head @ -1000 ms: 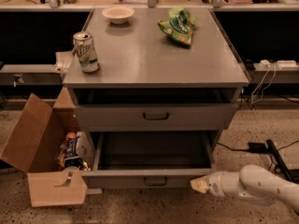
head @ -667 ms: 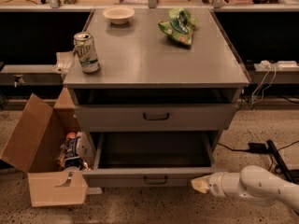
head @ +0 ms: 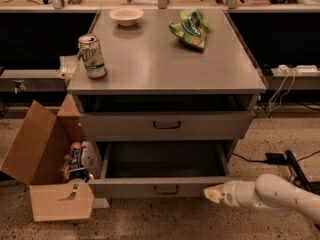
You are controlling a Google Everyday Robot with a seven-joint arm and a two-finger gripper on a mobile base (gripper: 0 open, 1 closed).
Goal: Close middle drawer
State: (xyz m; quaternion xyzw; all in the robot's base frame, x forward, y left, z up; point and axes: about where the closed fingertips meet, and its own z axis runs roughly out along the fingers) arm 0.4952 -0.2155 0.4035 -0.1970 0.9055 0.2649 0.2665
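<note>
Middle drawer (head: 165,188) open; one end effector (head: 212,194) at its right corner, state unclear; one can (head: 92,56).

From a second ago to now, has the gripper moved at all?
Yes, slightly. The gripper stays at the right end of the front of the middle drawer, in nearly the same spot below the right front corner of the cabinet.
</note>
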